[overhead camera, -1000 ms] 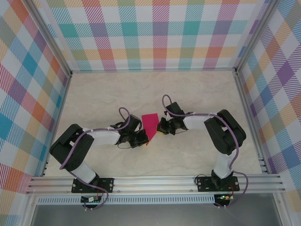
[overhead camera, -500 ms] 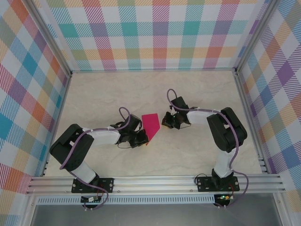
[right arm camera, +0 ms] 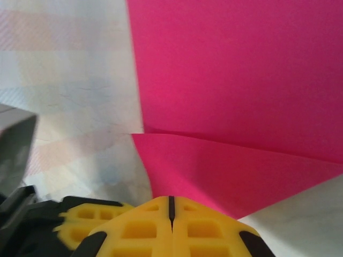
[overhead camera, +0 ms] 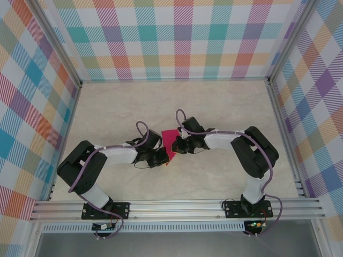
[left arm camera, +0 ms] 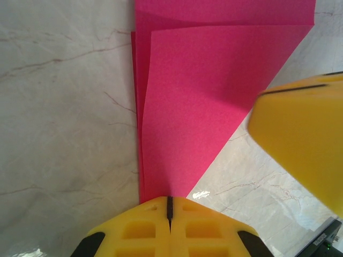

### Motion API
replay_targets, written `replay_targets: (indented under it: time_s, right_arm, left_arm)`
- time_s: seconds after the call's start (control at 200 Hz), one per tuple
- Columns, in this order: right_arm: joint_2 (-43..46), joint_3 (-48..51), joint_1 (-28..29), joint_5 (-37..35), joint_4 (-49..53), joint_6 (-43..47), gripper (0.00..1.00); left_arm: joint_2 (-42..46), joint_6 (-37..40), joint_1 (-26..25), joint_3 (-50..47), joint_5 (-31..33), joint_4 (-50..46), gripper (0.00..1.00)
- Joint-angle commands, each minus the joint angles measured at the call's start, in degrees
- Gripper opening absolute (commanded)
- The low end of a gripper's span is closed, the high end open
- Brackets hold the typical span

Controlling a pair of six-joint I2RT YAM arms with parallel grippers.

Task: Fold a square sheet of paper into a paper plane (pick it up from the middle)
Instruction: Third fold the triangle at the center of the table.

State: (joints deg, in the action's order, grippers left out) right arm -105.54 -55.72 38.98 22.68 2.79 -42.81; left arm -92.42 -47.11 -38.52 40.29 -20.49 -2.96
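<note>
The square sheet of paper (overhead camera: pixel 169 137) lies on the table as a magenta-pink paper plane in the making, folded into a pointed shape with creased layers (left arm camera: pixel 203 96). My left gripper (overhead camera: pixel 165 158) is shut, and its yellow fingertips (left arm camera: pixel 169 201) sit on the narrow point of the paper. My right gripper (overhead camera: pixel 177 146) is shut too, its tips (right arm camera: pixel 171 201) over the edge of a folded flap (right arm camera: pixel 241 80) on the paper's right side. One right finger (left arm camera: pixel 303 134) shows as a yellow blur in the left wrist view. Both grippers' tips are close together.
The pale marble table (overhead camera: pixel 225 107) is walled by plaid panels (overhead camera: pixel 171 37) at the back and sides. An aluminium rail (overhead camera: pixel 177 206) runs along the near edge, where both arm bases are bolted.
The right gripper pulled back and to the right off the paper, then swung left again onto it, ending further left than a second ago. The left arm and the paper stayed put.
</note>
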Motion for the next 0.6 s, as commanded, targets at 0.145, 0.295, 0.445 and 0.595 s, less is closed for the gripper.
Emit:
replay_targets:
  time_s: [0.145, 0.295, 0.445, 0.595]
  right_arm:
    - [-3.4, -3.8, -2.6, -3.9, 5.2, 2.4, 0.02]
    - [-3.5, -3.3, -6.9, -5.7, 5.6, 1.7, 0.02]
    - [-2.7, -4.8, -8.7, -6.9, 7.9, 2.9, 0.02]
    - [1.8, -3.9, -8.7, -4.0, 6.6, 2.8, 0.03]
  left_arm:
    - [-1.8, 0.7, -0.3, -1.3, 3.8, -7.7, 0.00]
    - [-1.8, 0.6, -0.3, -1.5, 3.7, -7.4, 0.00]
    - [-1.4, 1.0, -0.3, -1.5, 3.4, -7.2, 0.00]
    - [-0.6, 1.7, -0.3, -0.7, 3.2, -7.1, 0.00]
